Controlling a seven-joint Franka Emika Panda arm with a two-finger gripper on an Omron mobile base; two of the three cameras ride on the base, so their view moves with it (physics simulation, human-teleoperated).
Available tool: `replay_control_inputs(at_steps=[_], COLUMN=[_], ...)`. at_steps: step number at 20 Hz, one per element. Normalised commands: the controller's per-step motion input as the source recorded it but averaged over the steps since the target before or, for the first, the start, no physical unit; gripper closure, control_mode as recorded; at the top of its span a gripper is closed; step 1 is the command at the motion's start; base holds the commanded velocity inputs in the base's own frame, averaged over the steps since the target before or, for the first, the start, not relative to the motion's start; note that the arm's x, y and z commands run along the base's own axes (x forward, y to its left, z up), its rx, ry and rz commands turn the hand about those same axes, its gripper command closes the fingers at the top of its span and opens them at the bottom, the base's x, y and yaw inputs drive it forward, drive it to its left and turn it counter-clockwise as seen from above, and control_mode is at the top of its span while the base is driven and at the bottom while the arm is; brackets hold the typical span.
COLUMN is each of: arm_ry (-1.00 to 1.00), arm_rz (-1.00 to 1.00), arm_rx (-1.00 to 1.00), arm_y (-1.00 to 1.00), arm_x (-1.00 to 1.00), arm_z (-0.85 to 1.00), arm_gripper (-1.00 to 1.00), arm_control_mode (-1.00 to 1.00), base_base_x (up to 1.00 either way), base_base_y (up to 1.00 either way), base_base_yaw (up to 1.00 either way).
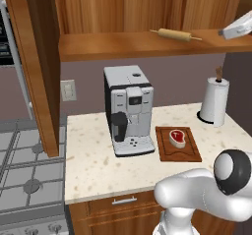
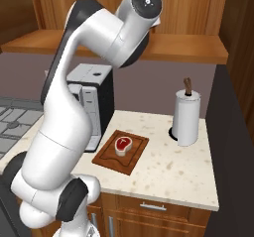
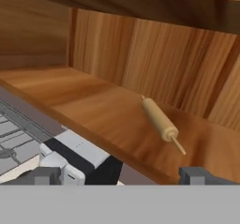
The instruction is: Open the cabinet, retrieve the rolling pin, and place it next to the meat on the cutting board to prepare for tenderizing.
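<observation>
Cabinet open, rolling pin on its shelf, pincer spread wide, empty; meat on cutting board

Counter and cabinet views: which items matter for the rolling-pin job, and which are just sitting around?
Job items:
- open reddish-brown wooden cabinet
- slim tan wooden rolling pin lying on its shelf
- small red raw steak
- dark rectangular wooden cutting board under it
- open claw

Bystanders:
- grey coffee machine
- white paper towel roll
- stove

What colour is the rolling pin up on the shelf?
Light tan wood. The rolling pin shows best in the hand view.
</observation>
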Motion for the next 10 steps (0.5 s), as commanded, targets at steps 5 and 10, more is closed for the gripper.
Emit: replay_control_inputs(at_steps=[5,10], arm_ry=[0.0,0.0], arm_rz=[0.0,0.0], arm_rx=[0.0,0.0], arm_y=[-0.01,0.0], arm_x=[0.39,0.35], arm_z=[-0.09,-0.05], arm_gripper=[-1.0,-1.0], arm_control_mode=[-1.0,-1.0], base_base_x=[0.0,0.0], base_base_y=[0.0,0.0], base_base_yaw=[0.0,0.0])
